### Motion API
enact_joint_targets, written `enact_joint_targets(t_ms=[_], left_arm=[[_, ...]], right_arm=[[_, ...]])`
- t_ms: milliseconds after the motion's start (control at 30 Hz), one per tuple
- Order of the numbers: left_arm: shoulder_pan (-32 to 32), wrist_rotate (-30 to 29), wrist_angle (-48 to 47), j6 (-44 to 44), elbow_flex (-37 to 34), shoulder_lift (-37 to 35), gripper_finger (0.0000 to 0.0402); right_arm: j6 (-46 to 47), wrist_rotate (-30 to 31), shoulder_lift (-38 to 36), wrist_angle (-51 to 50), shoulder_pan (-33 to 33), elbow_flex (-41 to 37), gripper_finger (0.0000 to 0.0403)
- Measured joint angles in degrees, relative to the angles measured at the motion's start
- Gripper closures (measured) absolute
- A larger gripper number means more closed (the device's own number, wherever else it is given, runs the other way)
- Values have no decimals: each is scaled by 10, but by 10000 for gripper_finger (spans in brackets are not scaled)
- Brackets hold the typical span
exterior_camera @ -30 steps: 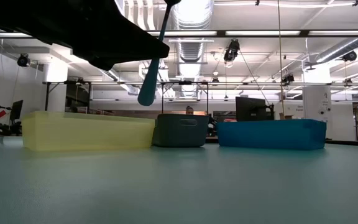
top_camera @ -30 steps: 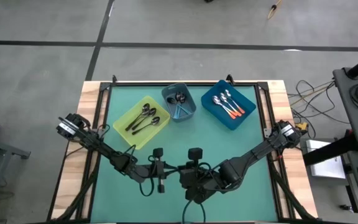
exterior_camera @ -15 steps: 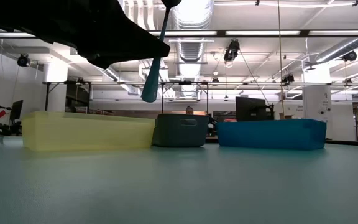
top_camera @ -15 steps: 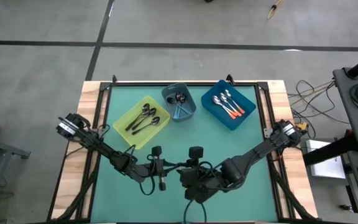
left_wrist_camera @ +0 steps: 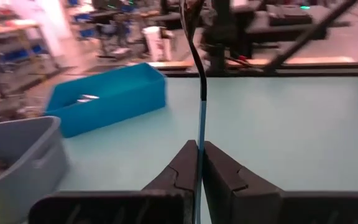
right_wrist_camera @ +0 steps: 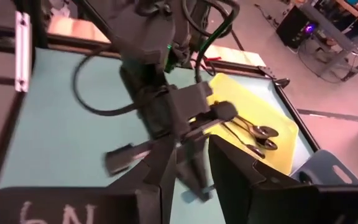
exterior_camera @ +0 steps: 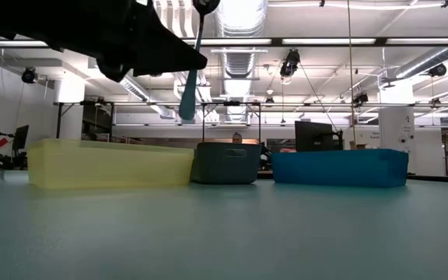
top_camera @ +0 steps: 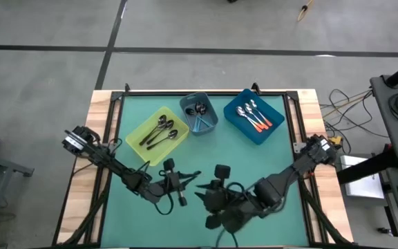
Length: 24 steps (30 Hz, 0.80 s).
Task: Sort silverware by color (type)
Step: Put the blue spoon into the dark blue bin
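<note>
My left claw (left_wrist_camera: 197, 163) is pinched tight on a light-blue spoon (left_wrist_camera: 201, 118), gripping the thin handle so the spoon stands upright, bowl up. I hold it above the green bench (top_camera: 268, 155) near the 6 o'clock edge, clear of the surface; in the low view the spoon (exterior_camera: 190, 74) hangs well above the bins. My right claw (right_wrist_camera: 194, 165) sits just beside the left one, toward 5 o'clock, its fingers parted with nothing between them and facing my left wrist, as I judge from having handed the spoon across. The other spoons are sorted: black-handled ones lie in the yellow bin (top_camera: 135, 148) at 10 o'clock, light-blue ones in the grey-blue bin (top_camera: 211, 123) at 12 o'clock, orange-red ones in the blue bin (top_camera: 268, 135) at 1 o'clock. My spoon matches the grey-blue bin, so I expect to carry it there, keeping it high enough to clear the wall before I let go.
</note>
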Motion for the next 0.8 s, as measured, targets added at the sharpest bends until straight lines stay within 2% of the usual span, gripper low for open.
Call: enact_joint_targets(t_ms=[167,433,633,800], left_arm=[[-12,-45,18,15,0,-4,401],[-26,-85,26,18,7,-10,401],[-26,-89,26,31,26,-10,401],[-26,-100,26,39,31,-10,401]], right_arm=[[44,72,0,0,40,-19,328],[158,171,2,4,66,-116,332],[229,191,2,54,42,-184,331],[198,193,3,159,16,-217,306]])
